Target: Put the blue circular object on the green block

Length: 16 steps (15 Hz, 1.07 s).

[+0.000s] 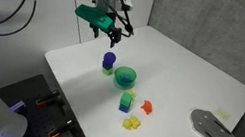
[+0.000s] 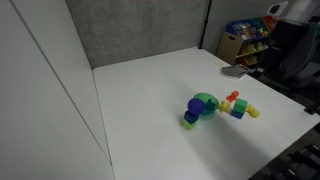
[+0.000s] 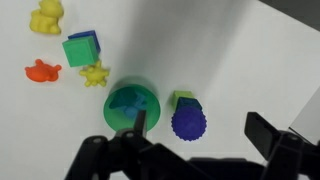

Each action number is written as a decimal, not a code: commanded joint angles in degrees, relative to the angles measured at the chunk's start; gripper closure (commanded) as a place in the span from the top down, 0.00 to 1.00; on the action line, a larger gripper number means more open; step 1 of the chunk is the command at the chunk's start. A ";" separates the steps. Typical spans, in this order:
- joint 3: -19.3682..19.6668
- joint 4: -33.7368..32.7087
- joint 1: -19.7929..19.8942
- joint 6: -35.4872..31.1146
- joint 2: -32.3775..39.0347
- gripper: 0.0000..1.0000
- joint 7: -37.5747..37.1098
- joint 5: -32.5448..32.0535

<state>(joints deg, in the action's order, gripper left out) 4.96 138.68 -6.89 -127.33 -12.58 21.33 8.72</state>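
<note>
The move is still to be made: the blue ball (image 3: pixel 188 123) is seen seated on the blue block (image 3: pixel 179 98), beside the green bowl (image 3: pixel 130 103). The pincer (image 1: pixel 109 33) is held wide open, empty, above the worktop (image 1: pixel 191 81); it has yet to go down to the ball and grasp it.

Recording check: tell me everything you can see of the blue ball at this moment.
The blue ball is small, round and dark blue-violet, with a knobbly surface that looks like soft plastic or rubber. It sits on top of the blue block, which peeks out beneath it. The green bowl is right beside it, with a narrow gap between. Only the block appears to touch it.
</note>
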 commanded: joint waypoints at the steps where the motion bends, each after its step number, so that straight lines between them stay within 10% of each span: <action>1: -2.82 -5.14 0.00 -3.54 8.21 1.00 0.53 0.98; 16: -10.24 -22.40 0.85 -10.57 36.84 1.00 -4.67 -4.01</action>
<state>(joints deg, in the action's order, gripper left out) -3.91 120.35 -6.77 -137.88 20.07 19.22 6.80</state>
